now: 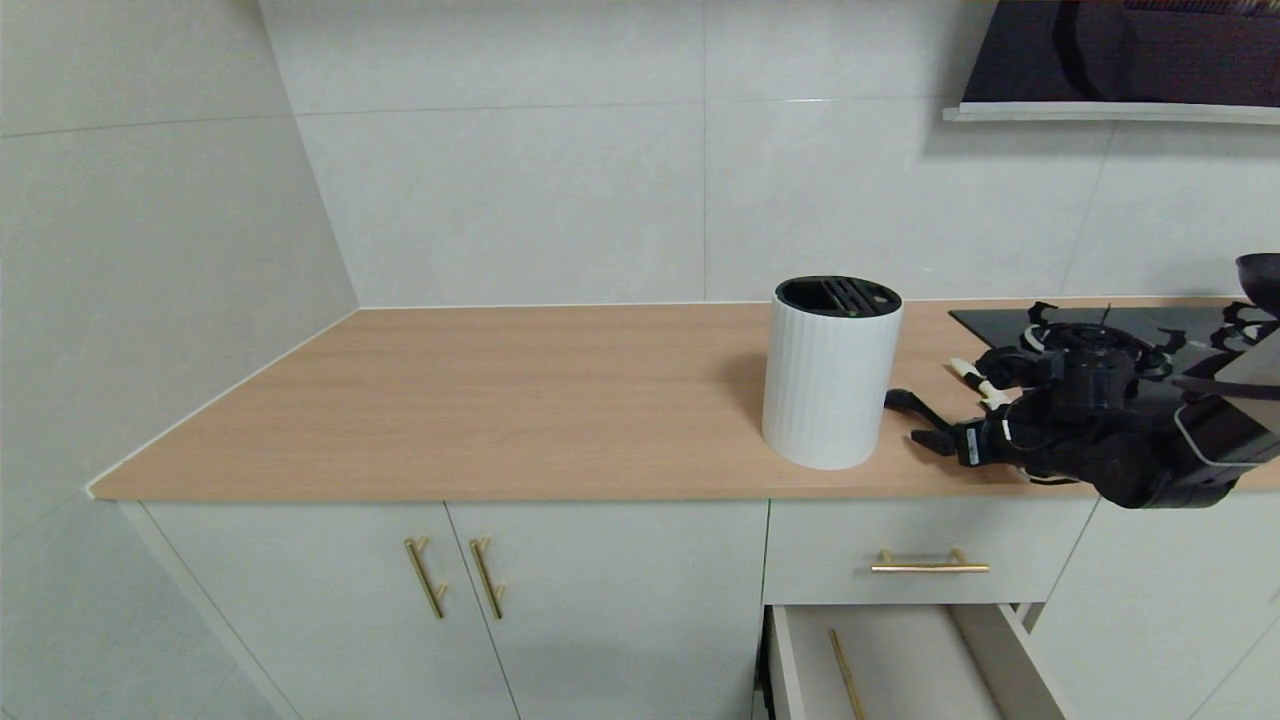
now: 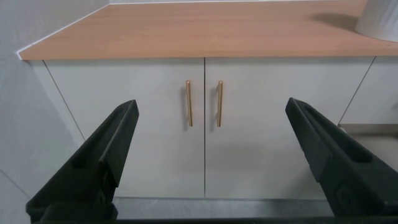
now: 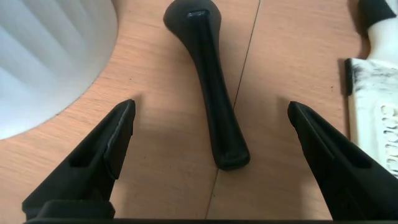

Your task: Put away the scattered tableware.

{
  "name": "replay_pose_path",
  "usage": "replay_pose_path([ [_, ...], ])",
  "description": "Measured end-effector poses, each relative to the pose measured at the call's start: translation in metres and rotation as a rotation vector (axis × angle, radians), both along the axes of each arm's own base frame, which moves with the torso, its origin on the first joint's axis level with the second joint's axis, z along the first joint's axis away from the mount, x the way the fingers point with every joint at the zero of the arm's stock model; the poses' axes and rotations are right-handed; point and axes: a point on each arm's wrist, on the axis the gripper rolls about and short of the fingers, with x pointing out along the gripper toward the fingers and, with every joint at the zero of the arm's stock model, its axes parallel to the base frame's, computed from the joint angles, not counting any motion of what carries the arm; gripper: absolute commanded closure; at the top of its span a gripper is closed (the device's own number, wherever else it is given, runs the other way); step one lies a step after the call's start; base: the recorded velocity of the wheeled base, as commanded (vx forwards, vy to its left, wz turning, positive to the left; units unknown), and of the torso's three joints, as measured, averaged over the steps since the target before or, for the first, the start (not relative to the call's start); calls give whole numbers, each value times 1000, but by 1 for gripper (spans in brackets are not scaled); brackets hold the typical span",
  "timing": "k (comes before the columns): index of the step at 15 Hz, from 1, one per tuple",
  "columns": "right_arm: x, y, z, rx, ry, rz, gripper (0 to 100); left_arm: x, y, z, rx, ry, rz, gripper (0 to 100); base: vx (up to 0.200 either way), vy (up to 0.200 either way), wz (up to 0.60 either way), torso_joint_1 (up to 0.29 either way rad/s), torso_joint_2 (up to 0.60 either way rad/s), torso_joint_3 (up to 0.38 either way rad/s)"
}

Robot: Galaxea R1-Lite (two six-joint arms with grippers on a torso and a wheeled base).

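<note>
A black utensil handle (image 3: pixel 211 93) lies on the wooden counter (image 1: pixel 500 400), its rounded end close to the white ribbed holder (image 1: pixel 830 375). My right gripper (image 3: pixel 211 112) is open, low over the counter, one finger on each side of the handle and apart from it. In the head view the right gripper (image 1: pixel 935 428) sits just right of the holder, with the black handle (image 1: pixel 903 401) ahead of it. A white-handled utensil (image 3: pixel 373 106) lies beside the black one. My left gripper (image 2: pixel 211 107) is open and empty, above counter height, facing the cabinet doors (image 2: pixel 205 124).
The holder has a black slotted top (image 1: pixel 838 295). A black stove (image 1: pixel 1090 335) with pan supports fills the counter's right end. Below the counter a drawer (image 1: pixel 800 660) stands pulled out. The counter left of the holder is bare wood.
</note>
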Motion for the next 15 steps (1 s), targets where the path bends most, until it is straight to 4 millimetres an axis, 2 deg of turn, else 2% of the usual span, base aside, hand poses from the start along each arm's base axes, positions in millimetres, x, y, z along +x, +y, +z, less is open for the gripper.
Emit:
replay_pose_path([
  [2,2,2,-4,-6,7,-6,0,0,0,0,0,0,0,0,0,0,0,0,0,0],
  [3,2,3,-5,-7,8,-8,100,0,0,0,0,0,0,0,0,0,0,0,0,0],
  [12,4,4,-7,-7,13,-10,100,0,0,0,0,0,0,0,0,0,0,0,0,0],
  [15,2,5,-4,-35,23,-81,100,0,0,0,0,0,0,0,0,0,0,0,0,0],
])
